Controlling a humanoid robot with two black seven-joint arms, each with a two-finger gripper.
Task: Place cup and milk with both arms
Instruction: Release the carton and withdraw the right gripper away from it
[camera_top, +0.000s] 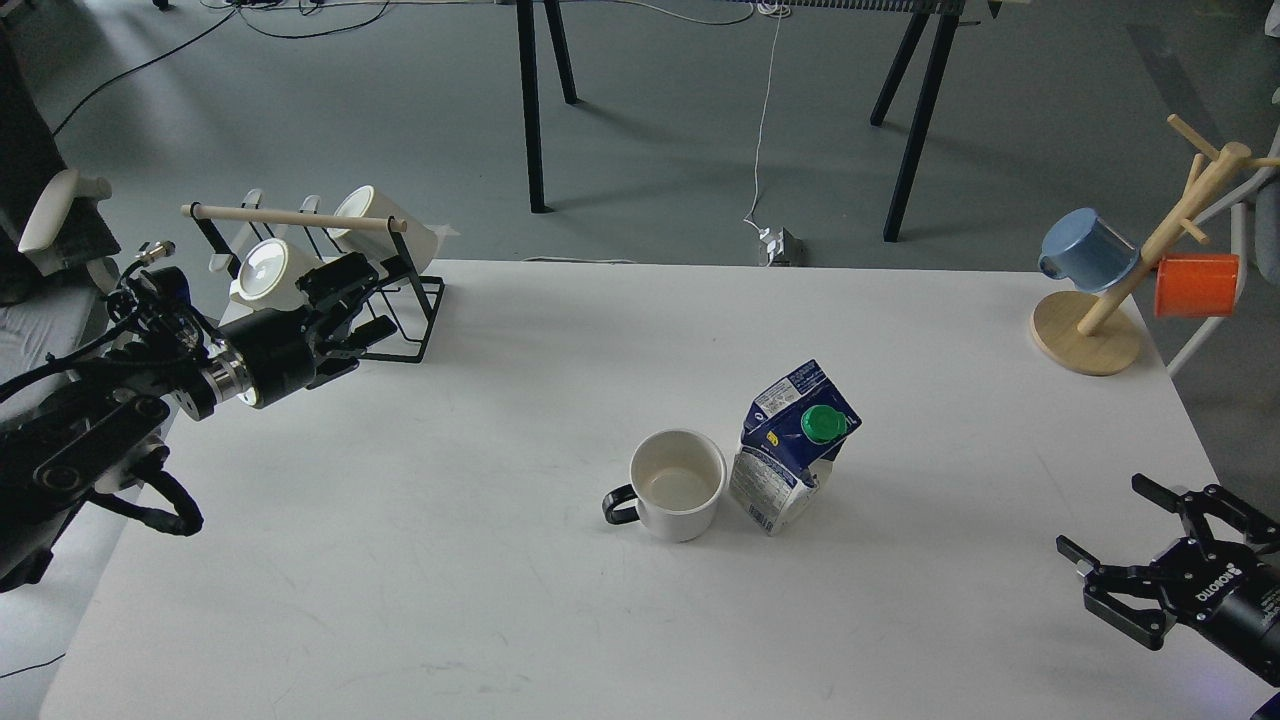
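White cup (677, 484) and milk (790, 447), touching, upright mid-bench (450, 560), well apart from both sets of fingers. Right fingers (1125, 545) spread, empty; left fingers (355, 315) unclear. Likely placed; next, retreat.

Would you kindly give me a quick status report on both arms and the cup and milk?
Left end effector by the mug rack, state unclear. Right end effector open, empty. Cup and milk upright mid-table, side by side. Path clear.
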